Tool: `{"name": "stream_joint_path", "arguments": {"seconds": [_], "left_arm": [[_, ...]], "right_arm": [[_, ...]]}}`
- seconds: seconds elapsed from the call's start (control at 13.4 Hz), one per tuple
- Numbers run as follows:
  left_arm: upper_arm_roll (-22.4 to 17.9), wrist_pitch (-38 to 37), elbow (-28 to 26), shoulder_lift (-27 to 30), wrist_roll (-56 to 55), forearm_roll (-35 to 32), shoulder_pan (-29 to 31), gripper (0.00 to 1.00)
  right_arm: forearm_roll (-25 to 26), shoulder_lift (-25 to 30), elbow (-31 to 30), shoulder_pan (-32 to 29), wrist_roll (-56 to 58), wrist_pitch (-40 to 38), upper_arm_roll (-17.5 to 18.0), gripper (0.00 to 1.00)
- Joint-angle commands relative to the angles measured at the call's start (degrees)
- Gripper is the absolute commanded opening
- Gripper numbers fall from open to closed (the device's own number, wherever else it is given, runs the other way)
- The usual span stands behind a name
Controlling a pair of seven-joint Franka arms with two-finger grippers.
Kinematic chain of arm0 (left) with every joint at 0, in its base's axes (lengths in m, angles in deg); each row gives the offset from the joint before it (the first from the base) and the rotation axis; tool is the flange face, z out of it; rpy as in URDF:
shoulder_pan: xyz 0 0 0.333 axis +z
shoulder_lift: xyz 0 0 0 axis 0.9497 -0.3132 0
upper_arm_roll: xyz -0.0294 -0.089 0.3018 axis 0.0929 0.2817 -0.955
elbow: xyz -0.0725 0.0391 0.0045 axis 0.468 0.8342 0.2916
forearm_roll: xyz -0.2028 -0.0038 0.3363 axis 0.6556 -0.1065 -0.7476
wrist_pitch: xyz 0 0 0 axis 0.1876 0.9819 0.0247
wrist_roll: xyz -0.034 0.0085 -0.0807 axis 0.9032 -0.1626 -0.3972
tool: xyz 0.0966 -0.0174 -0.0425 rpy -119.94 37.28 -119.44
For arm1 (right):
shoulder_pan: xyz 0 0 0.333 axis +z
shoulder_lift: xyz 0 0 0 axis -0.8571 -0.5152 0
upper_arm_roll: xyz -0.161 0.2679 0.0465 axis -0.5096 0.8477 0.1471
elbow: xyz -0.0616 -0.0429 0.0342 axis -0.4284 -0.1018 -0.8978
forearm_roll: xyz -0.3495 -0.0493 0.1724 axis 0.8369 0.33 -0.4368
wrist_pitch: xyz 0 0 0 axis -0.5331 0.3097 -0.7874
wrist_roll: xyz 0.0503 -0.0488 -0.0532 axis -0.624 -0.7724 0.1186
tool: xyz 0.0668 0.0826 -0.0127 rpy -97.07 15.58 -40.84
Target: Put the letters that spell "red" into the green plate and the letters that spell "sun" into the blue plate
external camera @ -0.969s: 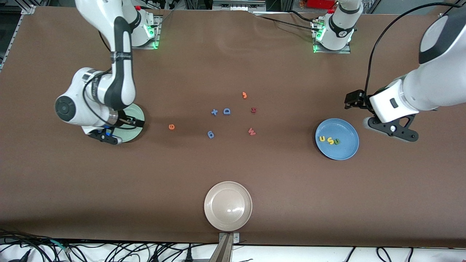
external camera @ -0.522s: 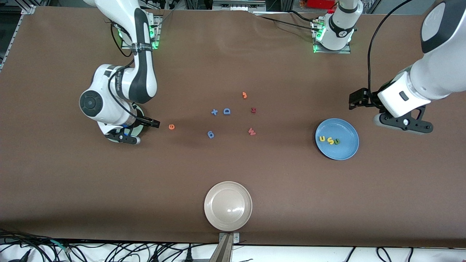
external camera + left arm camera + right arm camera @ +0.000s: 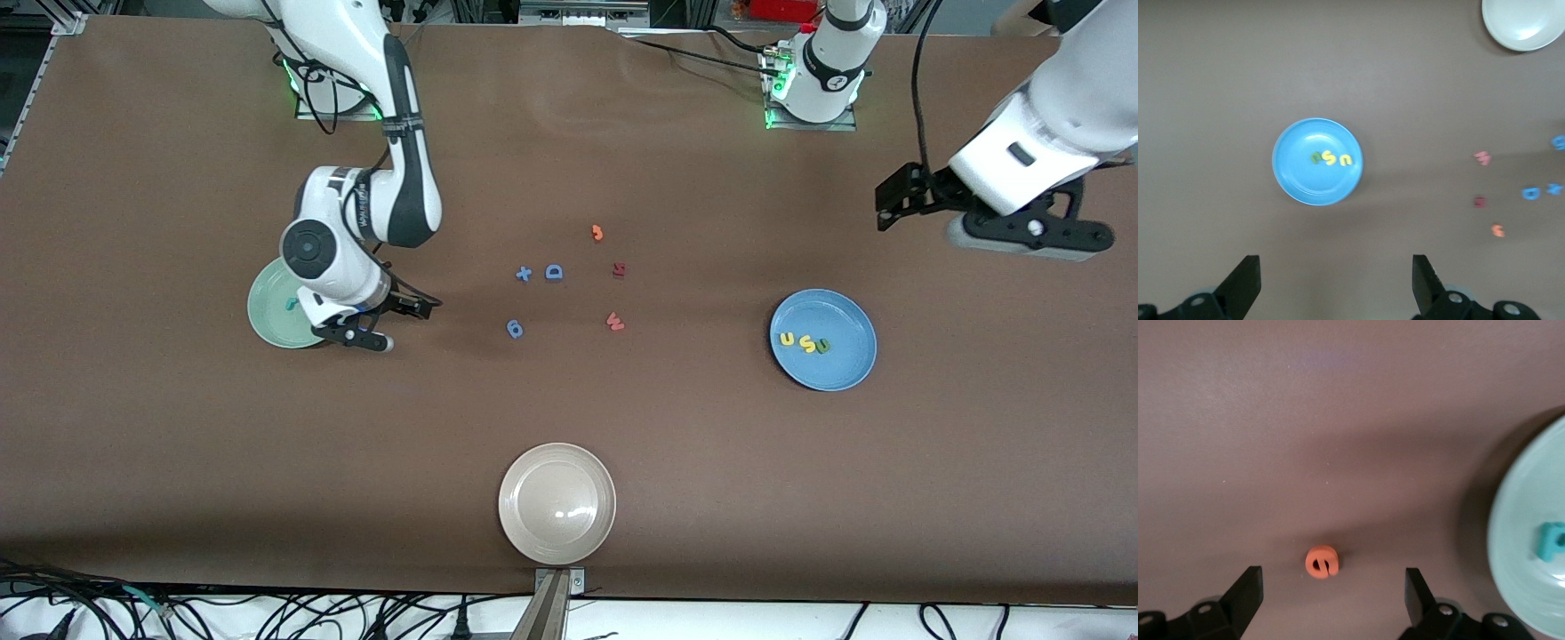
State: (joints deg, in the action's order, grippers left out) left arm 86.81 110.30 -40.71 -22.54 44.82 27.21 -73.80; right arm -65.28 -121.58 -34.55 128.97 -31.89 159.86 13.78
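Counting from the right arm's end of the counter (image 3: 133,444), you have three plates and, in view, all six task letters. First comes the green plate (image 3: 267,311), pale mint and glossy, with one teal letter (image 3: 290,304) lying in it; you cannot read its shape. Just beside that plate, the right end effector (image 3: 1328,593) hangs over the orange "e" (image 3: 1321,561), fingers spread wide and holding nothing; the "e" lies flat on the bare counter between the fingertips, its opening turned toward them. The beige-white plate (image 3: 556,503) sits at the counter's near edge. Toward the left arm's end, the blue plate (image 3: 822,339) holds three letters in a short row running along the counter's length: a yellow "u" shape (image 3: 787,338), a yellow "s" (image 3: 806,343) and a dark green "u" shape (image 3: 823,346), all touching or nearly so. Your left end effector (image 3: 1335,280) waits high over that end, fingers fully apart, holding nothing.
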Motion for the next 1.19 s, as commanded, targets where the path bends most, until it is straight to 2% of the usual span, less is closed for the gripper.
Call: {"name": "stream_joint_path", "arguments": {"seconds": [0.0, 0.15, 0.3, 0.52, 0.82, 0.89, 0.97, 1.12], "left_arm": [[-4.29, 4.76, -4.87, 0.98, 0.32, 3.74, -2.51, 1.00], [-4.38, 7.06, -6.02, 0.89, 0.15, 3.21, -2.69, 1.00], [-4.29, 7.86, -6.90, 1.68, -0.47, -2.22, -4.78, 1.00], [-4.46, 9.87, -10.85, 4.23, 0.58, -2.77, -4.88, 1.00], [-8.23, 10.06, -11.04, 4.32, 5.22, -2.77, -5.23, 1.00], [-9.55, 10.06, -11.04, 4.32, 5.33, -2.77, -6.63, 1.00], [-10.95, 10.15, -11.13, 4.32, 5.33, -2.33, -7.77, 1.00], [-11.76, 12.59, -13.75, 5.80, 5.24, -1.63, -7.87, 1.00]], "right_arm": [[-1.81, -1.18, -0.91, 0.07, -0.24, 1.42, -0.10, 0.94], [-2.42, -1.61, -2.14, -0.19, -0.24, 1.51, 0.51, 0.94], [-4.34, -2.58, -2.49, -0.37, -0.24, 2.38, 2.00, 0.94], [-7.52, -3.46, -2.23, -0.46, -0.24, 3.88, 3.07, 0.94], [-7.52, -4.16, -2.32, -0.46, -0.15, 4.23, 3.07, 0.91], [-7.52, -4.43, -2.23, -0.46, -0.15, 4.23, 3.15, 0.86], [-7.52, -4.52, -2.23, -0.46, -0.15, 4.23, 3.15, 0.74], [-7.52, -4.52, -2.23, -0.46, -0.06, 4.15, 3.07, 0.35]]}}
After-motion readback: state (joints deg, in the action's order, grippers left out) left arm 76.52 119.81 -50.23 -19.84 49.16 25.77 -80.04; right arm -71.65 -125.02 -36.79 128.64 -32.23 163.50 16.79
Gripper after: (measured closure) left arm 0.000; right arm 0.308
